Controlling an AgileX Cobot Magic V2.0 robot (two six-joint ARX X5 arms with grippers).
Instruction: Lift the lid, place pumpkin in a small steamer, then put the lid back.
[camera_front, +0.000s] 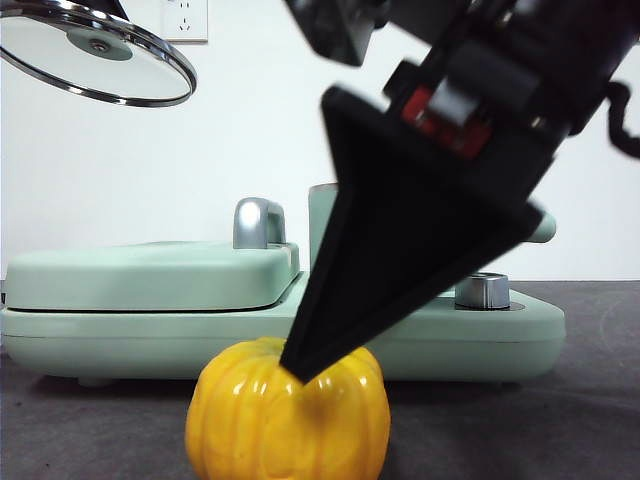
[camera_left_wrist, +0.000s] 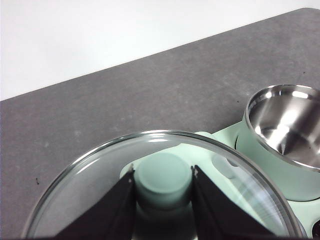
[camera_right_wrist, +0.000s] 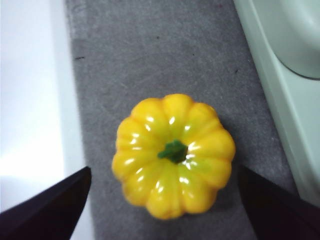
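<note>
Above the pumpkin (camera_right_wrist: 174, 155): my right gripper (camera_right_wrist: 165, 200), jaws apart; off-centre closure could squirt it away. Left gripper (camera_left_wrist: 164, 187) clamps lid (camera_left_wrist: 90, 190).

The pumpkin (camera_right_wrist: 172, 155) looks like glossy, smooth plastic. The lid (camera_left_wrist: 165, 200) is clear glass with a shiny steel rim — its knob matt mint-green. The small steamer (camera_left_wrist: 285, 125) is polished metal inside; the table (camera_left_wrist: 150, 95) is matt grey, faintly rough.
</note>
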